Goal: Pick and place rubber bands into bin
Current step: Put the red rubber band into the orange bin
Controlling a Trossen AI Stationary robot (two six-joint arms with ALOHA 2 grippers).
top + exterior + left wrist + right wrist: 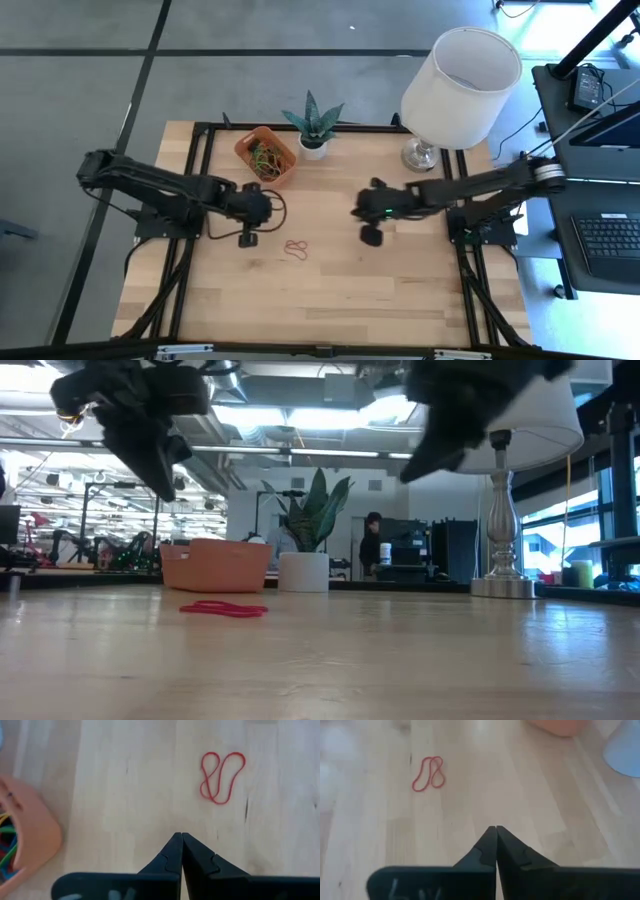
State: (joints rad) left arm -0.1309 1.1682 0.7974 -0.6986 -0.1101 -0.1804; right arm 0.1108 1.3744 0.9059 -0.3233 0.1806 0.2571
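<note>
Hovering with jaws pinched shut and empty, the left gripper (181, 840) should open before dropping onto the red rubber band (296, 247) lying on the table short of the bin (266, 156), while the right gripper (496, 832), likewise closed on nothing, waits.

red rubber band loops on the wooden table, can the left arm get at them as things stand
Probably yes. The thin red rubber band loops lie alone on bare wooden table, just beside the left gripper, with nothing between them. Its fingers are shut and raised, so it must open and lower first.
</note>
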